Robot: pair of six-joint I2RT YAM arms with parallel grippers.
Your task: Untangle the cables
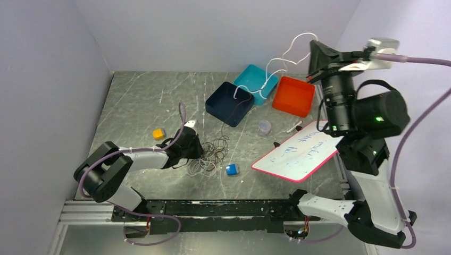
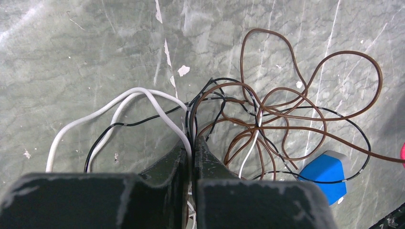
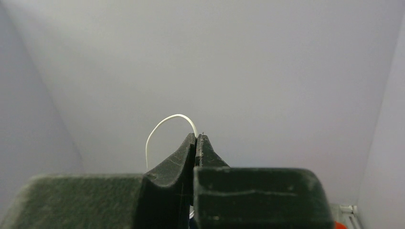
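The pile of thin wiry cables (image 2: 267,119), brown, black and white, lies in loops on the grey stone-look desk (image 1: 138,106), right by my left pincer (image 2: 193,143). That pincer is squeezed tight, with white and black strands from the pile nipped at its tips. My right pincer (image 3: 197,139) is up high, squeezed tight on a thin white cable (image 1: 276,61). This cable hangs in curves over a light blue tray (image 1: 245,75) into a dark blue square tray (image 1: 220,106). An orange tray (image 1: 293,95) sits beside them. A small blue block (image 2: 327,174) lies at the pile's edge, a black strand across it. A yellow block (image 1: 158,134), a little clear cup (image 1: 264,127) and a pink-rimmed white board (image 1: 298,154) are near.
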